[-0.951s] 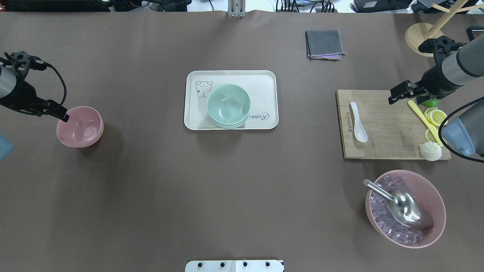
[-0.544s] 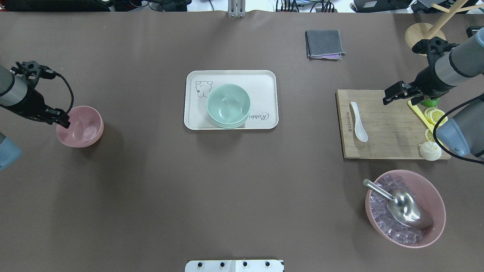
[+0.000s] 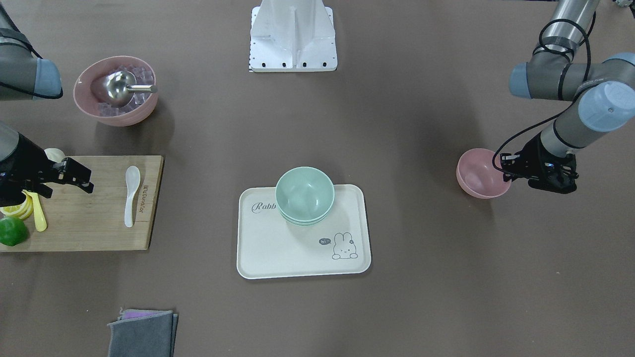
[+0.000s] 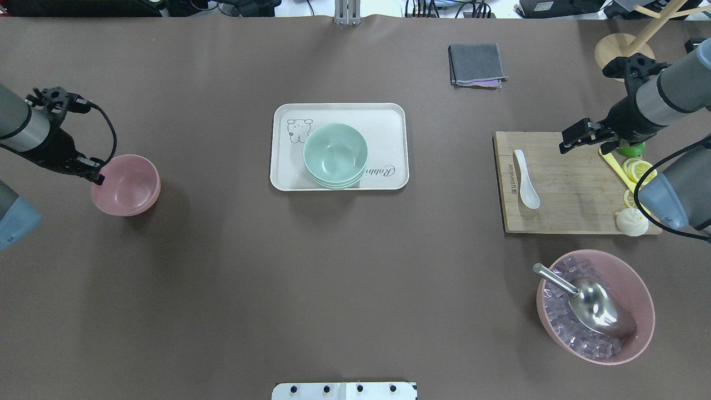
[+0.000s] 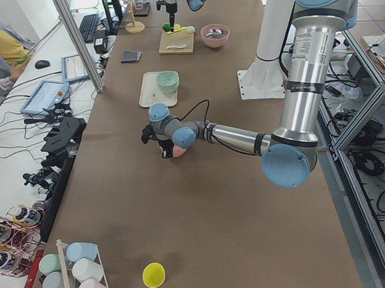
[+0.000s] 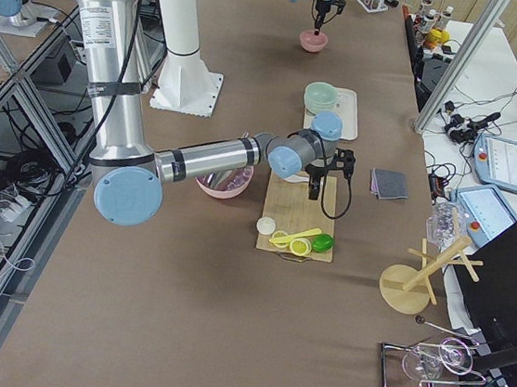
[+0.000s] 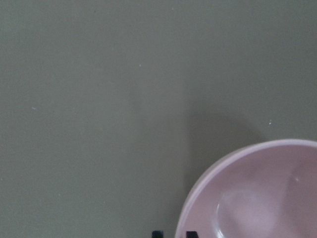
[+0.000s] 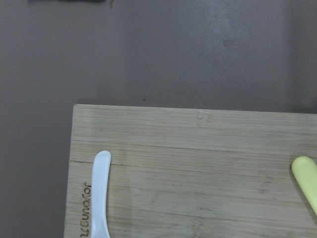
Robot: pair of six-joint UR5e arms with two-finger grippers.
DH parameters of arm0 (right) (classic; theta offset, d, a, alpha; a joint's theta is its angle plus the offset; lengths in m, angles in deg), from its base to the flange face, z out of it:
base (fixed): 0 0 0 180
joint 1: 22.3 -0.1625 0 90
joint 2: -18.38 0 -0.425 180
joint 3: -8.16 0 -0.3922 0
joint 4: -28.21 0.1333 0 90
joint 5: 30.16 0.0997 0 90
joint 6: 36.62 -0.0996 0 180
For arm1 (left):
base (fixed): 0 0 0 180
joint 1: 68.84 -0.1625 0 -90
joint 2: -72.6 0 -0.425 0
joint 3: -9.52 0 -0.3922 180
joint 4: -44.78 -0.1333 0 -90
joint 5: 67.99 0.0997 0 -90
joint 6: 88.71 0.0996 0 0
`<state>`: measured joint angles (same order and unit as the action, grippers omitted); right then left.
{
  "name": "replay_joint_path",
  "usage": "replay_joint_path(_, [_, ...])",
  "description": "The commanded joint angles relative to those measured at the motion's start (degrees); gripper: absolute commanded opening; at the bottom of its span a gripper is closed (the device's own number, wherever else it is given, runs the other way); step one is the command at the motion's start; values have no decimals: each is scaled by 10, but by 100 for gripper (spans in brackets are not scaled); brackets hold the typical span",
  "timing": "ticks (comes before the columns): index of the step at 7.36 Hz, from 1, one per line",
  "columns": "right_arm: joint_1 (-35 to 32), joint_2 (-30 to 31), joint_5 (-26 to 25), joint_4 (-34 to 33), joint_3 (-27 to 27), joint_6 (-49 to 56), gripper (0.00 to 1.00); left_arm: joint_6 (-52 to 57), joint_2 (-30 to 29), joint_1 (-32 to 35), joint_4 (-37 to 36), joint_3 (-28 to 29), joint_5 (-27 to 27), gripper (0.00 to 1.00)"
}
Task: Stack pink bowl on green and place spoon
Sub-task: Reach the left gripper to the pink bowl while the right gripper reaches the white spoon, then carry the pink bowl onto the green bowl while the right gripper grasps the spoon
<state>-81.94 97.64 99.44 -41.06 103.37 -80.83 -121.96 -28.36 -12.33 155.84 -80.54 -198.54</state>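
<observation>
The pink bowl [image 4: 126, 185] sits on the table at the left, also seen in the front view [image 3: 480, 174] and the left wrist view [image 7: 257, 193]. My left gripper [image 4: 98, 176] is shut on its left rim, one finger on each side. Stacked green bowls [image 4: 335, 154] sit on the white tray [image 4: 389, 119] in the middle. The white spoon [image 4: 526, 180] lies on the wooden cutting board [image 4: 572, 189], also in the right wrist view [image 8: 99, 193]. My right gripper [image 4: 563, 146] hovers open over the board's far edge, to the right of the spoon.
A yellow spoon [image 4: 616, 166], lemon slices, a lime and a white bun [image 4: 632, 222] sit at the board's right end. A large pink bowl of ice [image 4: 639, 294] with a metal scoop [image 4: 597, 303] stands at front right. A grey cloth [image 4: 476, 65] lies at the back.
My left gripper closed in on the pink bowl's rim and the bowl has shifted slightly right with it. My right gripper barely moved, still over the cutting board.
</observation>
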Motion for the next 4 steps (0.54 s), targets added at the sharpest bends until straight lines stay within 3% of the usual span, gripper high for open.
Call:
replay_joint_path(1, [30,-30,-3,1,3,-66,100,-145,-81,0,-5,-12,-58,0])
replay_joint_path(4, [87,-49,-37,0,-8,-100,100,-327,-212,-37,-8,-1,-52,0])
